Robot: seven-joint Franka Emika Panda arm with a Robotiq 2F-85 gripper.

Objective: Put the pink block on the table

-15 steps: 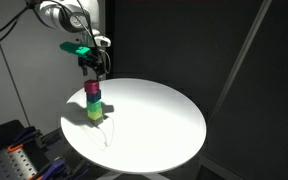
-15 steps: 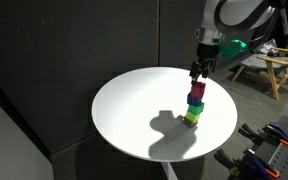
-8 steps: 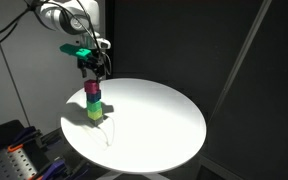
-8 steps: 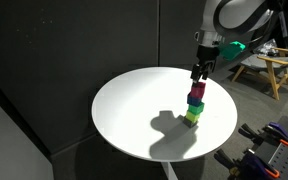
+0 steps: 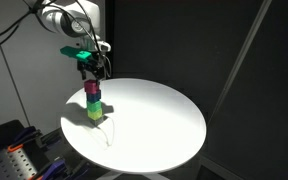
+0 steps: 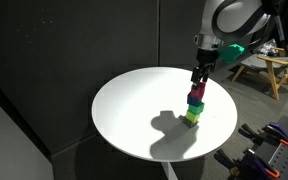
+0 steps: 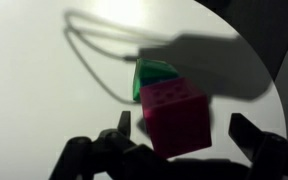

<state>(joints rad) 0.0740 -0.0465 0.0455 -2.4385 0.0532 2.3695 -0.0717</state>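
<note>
Clearly, in an exterior view the tool (image 5: 92, 70) is seen hanging straight above a short tower of cubes. The pink block (image 5: 92, 90) is found at the very top of this tower, with a bluish cube (image 5: 93, 101) under it and a yellow-green cube (image 5: 94, 113) at the bottom. The tower stands on the white bench (image 5: 154, 120), near the rim on the arm's side.

Next, in an exterior view from another place, the tool (image 6: 199, 78) is shown just above the pink block (image 6: 197, 92). Whether the fingertips already reach down beside the block cannot be told from here. The bench (image 6: 134, 110) around the tower is bare apart from shadows.

Finally, in the wrist view the pink block (image 7: 174, 115) is framed between the two dark fingers (image 7: 109, 155), which are spread apart. A gap of white bench is left on each side, so the tool is judged to be wide apart and holding nothing. A green cube (image 7: 154, 72) peeks out behind the pink one.

The block is thus judged to lie directly under the tool, along its line of approach. As a cube it has no long axis, but its side faces appear a little turned against the fingers. A straight descent is called for before the fingers are brought together.
</note>
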